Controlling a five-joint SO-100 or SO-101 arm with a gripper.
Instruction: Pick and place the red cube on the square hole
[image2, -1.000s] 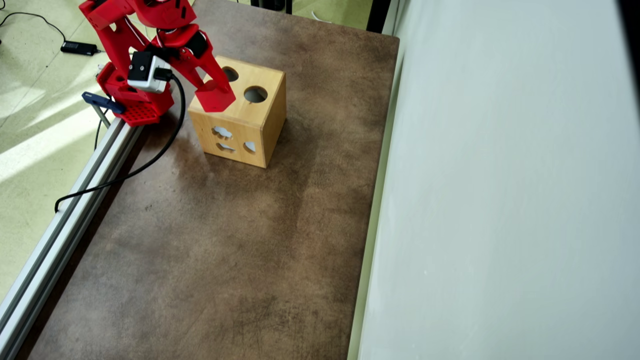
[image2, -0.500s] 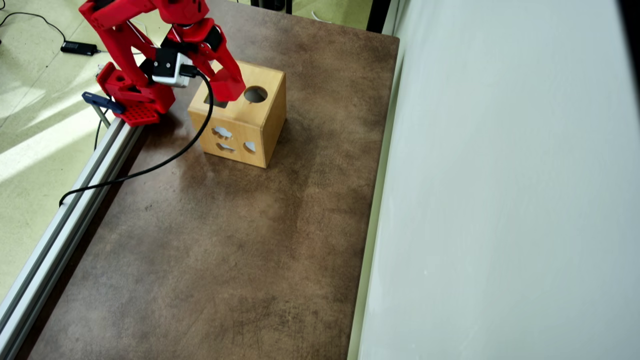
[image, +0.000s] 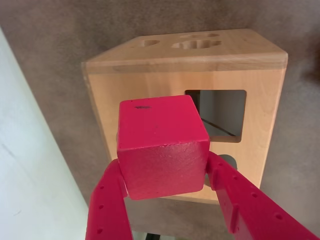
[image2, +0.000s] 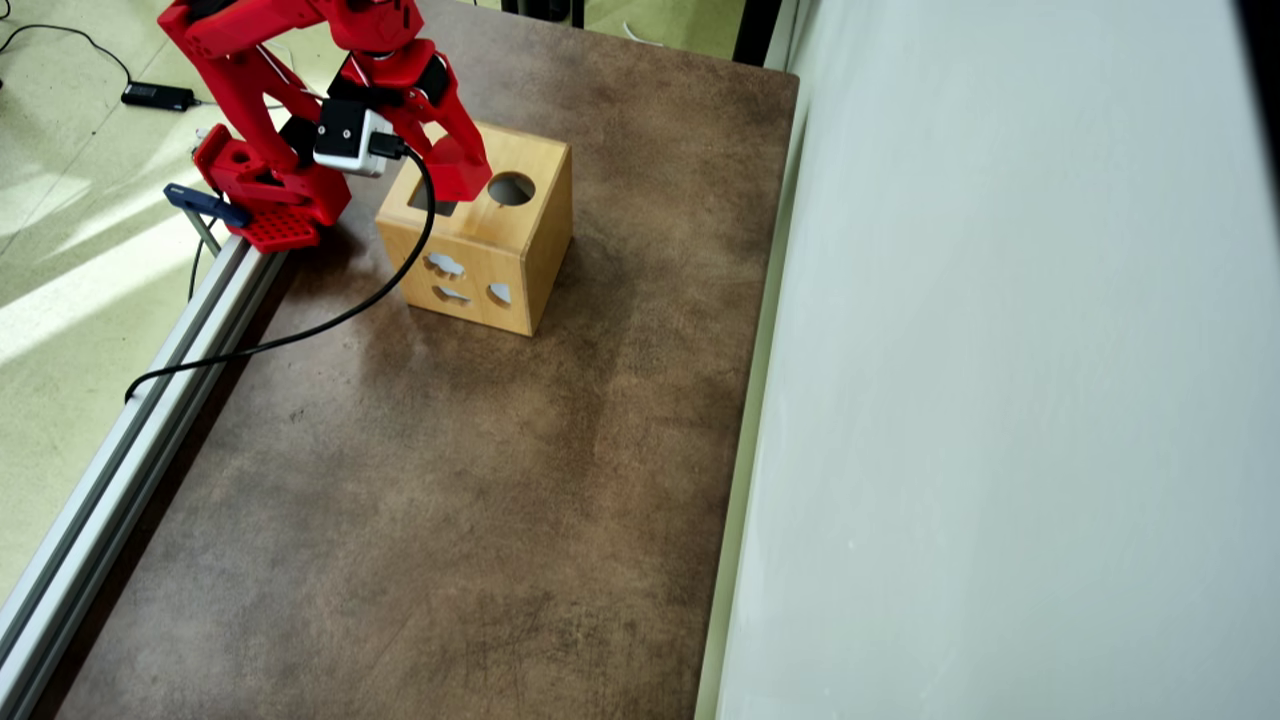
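Observation:
My red gripper (image: 164, 172) is shut on the red cube (image: 162, 145), with a finger pressed on each side of it. In the wrist view the cube hangs just in front of the wooden shape-sorter box (image: 150, 85), overlapping the left edge of its square hole (image: 222, 115). In the overhead view the gripper (image2: 455, 170) holds the cube (image2: 458, 180) over the box top (image2: 540, 165), at the square hole (image2: 425, 198) beside a round hole (image2: 511, 188). The cube covers part of the square hole.
The box stands on a brown table (image2: 450, 480). A white wall (image2: 1000, 400) runs along the table's right side in the overhead view. The arm's base (image2: 270, 190) and a metal rail (image2: 130, 420) lie at the left. A black cable (image2: 330, 320) trails across the table.

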